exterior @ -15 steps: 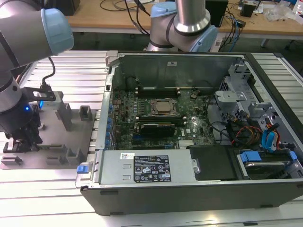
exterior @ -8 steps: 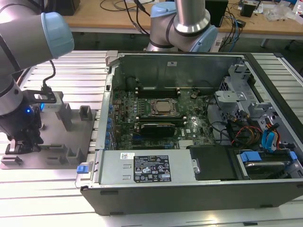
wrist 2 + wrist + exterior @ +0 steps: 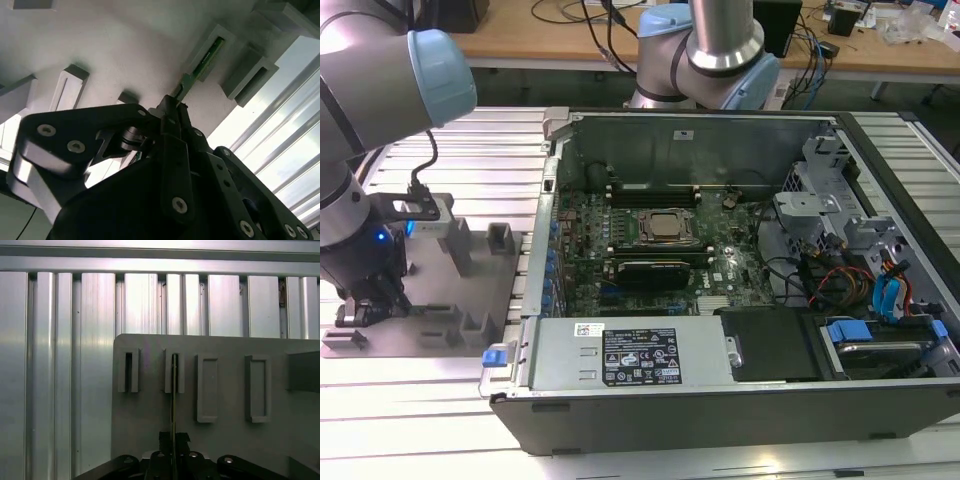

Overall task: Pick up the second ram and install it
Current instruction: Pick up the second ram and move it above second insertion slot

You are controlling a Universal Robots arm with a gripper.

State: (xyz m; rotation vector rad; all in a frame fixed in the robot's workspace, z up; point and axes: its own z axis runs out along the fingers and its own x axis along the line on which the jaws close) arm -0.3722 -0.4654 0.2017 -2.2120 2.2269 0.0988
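Claw [image 3: 172,107] is closed on the ram [image 3: 200,66]. Its fingers [image 3: 176,145] pinch the near end of the stick across its flat faces. The ram stands on edge. Its far end sits in the slot of a grey block [image 3: 168,372] on the plate [image 3: 142,420], so the ram is on the plate, not in the case [image 3: 720,250].

Why on edge: my read is the block keeps the thin board upright so the fingers can reach both faces without touching the plate. The claw comes in along the slot line (dead centre in the first wrist view), which should keep the board from twisting. I can't tell if the ram is lifted at all.

In the exterior view the plate lies flat on the ribbed worktop [image 3: 420,420]. The case is just beside the plate, on the exterior view's right, with its lid off. Judged stage: pick-up grasp made, install not done.
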